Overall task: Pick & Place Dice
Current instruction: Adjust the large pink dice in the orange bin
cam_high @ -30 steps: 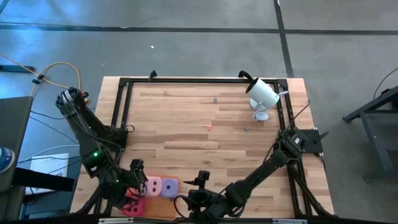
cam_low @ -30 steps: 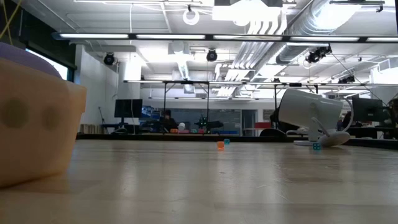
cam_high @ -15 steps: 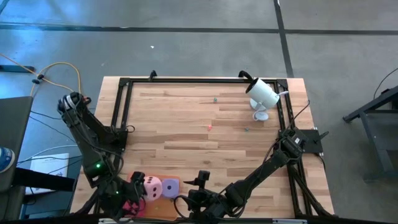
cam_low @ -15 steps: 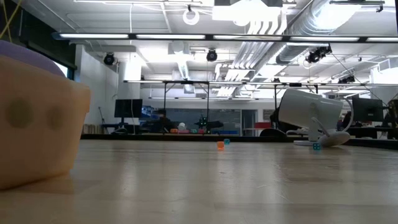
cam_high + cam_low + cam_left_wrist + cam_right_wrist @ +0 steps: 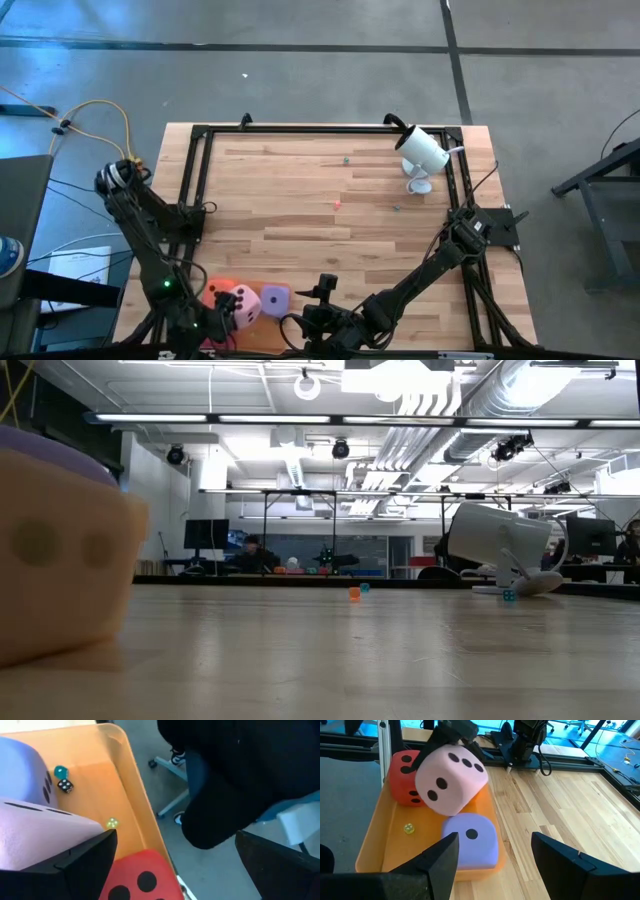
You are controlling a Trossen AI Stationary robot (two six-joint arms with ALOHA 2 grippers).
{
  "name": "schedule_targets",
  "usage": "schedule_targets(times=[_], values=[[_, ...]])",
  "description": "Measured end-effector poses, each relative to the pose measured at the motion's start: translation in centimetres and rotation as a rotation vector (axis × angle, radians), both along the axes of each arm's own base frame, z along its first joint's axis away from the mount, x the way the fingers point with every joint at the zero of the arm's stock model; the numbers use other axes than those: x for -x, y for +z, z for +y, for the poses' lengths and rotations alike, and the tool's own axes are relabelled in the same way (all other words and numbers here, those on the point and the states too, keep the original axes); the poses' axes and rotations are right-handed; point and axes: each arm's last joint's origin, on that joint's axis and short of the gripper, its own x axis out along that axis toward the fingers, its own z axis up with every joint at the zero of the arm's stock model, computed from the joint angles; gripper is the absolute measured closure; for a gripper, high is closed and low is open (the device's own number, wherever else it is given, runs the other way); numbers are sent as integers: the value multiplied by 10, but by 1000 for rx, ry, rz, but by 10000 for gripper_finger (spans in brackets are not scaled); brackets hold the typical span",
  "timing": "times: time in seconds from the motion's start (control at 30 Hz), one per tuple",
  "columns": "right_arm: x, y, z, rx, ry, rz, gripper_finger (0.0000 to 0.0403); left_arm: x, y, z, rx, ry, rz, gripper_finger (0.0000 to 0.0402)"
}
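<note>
Above the tray (image 5: 375,851), left claw (image 5: 451,735) is open beside pink die (image 5: 451,779).

A large open robotics lab or workshop: exposed silver ducts (image 5: 520,390) and strip lights (image 5: 300,418) run across the ceiling, the concrete floor (image 5: 300,60) is bare, and more workstations with monitors (image 5: 205,535) stand beyond the wooden desk (image 5: 320,190).

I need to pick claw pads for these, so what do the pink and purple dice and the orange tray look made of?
The pink die and purple die look like matte foam or soft plastic: rounded edges, no shine, flat dark pips. That is a guess from their look. The orange tray seems thin moulded plastic, smooth and slightly glossy, with a raised, rounded rim.
</note>
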Motion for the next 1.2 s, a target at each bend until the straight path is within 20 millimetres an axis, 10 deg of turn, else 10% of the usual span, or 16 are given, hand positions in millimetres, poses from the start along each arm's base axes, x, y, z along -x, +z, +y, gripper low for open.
schedule_targets(times=[0.6,1.2], values=[[-4,0,-4,-25,-5,2,164,-11,-10,-3,-2,-21,-27,5],[-63,-52,-54,-512,426,308,164,-22,-12,3,3,-30,-68,5]])
